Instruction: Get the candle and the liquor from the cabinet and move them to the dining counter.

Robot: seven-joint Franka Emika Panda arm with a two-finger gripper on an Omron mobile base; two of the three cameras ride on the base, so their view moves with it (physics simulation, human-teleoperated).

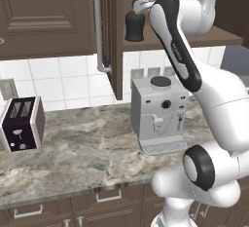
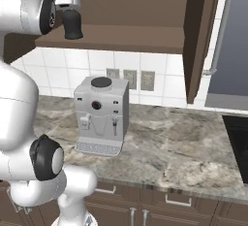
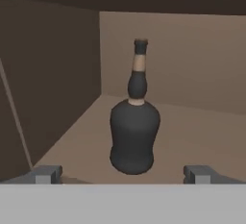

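Hand view: I have the gripper [image 3: 123, 174] lined up on the liquor [image 3: 134, 134], bottle centred between both fingertips [image 3: 47, 174].
Liquor position: upright on the cabinet [image 1: 48, 16] shelf, near the left inner wall; from the left base view it stands just in front of the hand.
Why this pose: my read, the hand is level with the bottle's neck for a side grasp.
Jaws: spread fully, holding nothing, touching nothing.
Candle: I cannot place it.
Below: coffee machine [image 1: 159, 114] and toaster [image 1: 22, 123] on the worktop.
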